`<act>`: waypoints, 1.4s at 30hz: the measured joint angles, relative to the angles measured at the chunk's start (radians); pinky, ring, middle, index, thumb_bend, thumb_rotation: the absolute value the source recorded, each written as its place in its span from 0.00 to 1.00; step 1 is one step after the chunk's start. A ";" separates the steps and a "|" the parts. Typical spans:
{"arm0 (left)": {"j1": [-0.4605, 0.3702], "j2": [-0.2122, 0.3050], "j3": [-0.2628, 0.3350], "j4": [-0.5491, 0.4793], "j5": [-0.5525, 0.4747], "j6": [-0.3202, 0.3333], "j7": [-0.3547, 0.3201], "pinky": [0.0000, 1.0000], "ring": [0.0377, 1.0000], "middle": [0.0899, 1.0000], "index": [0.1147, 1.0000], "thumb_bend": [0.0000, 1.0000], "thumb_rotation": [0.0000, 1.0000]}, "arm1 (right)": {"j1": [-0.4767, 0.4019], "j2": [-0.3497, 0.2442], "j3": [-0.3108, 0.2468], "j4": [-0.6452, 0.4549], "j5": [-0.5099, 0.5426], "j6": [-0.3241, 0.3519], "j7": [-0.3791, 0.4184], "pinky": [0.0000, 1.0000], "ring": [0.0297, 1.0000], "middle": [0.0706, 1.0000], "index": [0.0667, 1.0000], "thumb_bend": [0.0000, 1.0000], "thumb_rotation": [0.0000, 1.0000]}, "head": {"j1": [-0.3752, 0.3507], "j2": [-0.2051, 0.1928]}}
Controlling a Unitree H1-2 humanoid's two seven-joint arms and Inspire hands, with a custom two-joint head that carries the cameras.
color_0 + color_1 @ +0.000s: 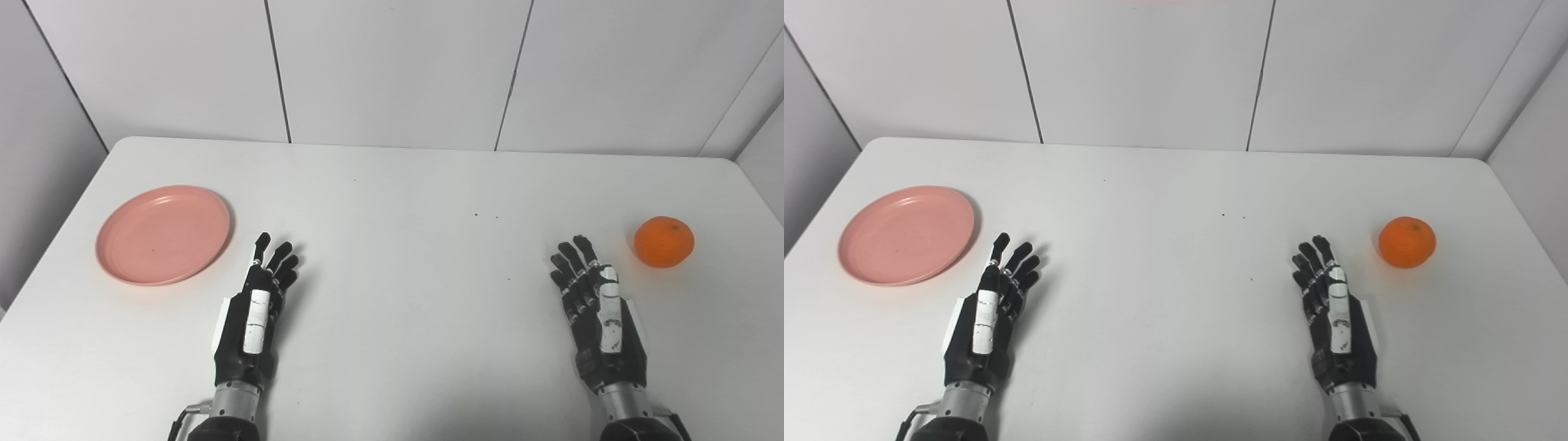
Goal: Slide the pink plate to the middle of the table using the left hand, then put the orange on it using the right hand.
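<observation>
Step one not begun. Left hand (257, 312) and right hand (597, 312) spread, holding nothing. Next: reach pink plate (163, 235) at eleven o'clock, slide centreward; orange (664, 241) untouched.

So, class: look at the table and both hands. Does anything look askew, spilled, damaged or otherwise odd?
Nothing stands out. The round pink plastic plate lies flat and empty at the table's left, the round orange fruit sits whole at its right, and both black robot hands, left and right, are open, holding nothing.
</observation>
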 measured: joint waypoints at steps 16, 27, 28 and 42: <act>-0.018 -0.010 -0.041 0.051 0.007 -0.062 0.033 0.93 0.90 0.91 0.96 0.78 0.86 | -0.043 -0.030 -0.032 0.070 0.045 -0.006 0.052 1.00 0.95 0.95 0.96 0.77 0.93 | 0.100 -0.092; -0.026 -0.013 -0.046 0.070 0.005 -0.083 0.039 0.93 0.90 0.92 0.97 0.74 0.87 | -0.065 -0.042 -0.045 0.108 0.045 -0.030 0.078 0.99 0.96 0.95 0.97 0.78 0.94 | 0.107 -0.120; -0.026 -0.013 -0.046 0.070 0.004 -0.083 0.039 0.93 0.90 0.92 0.97 0.75 0.87 | -0.065 -0.042 -0.045 0.108 0.040 -0.031 0.078 1.00 0.96 0.95 0.97 0.78 0.94 | 0.100 -0.123; -0.031 -0.006 -0.026 0.074 -0.023 -0.085 0.036 0.93 0.90 0.91 0.96 0.81 0.85 | -0.065 -0.027 -0.040 0.107 0.012 -0.038 0.076 0.98 0.94 0.94 0.95 0.76 0.92 | 0.075 -0.143</act>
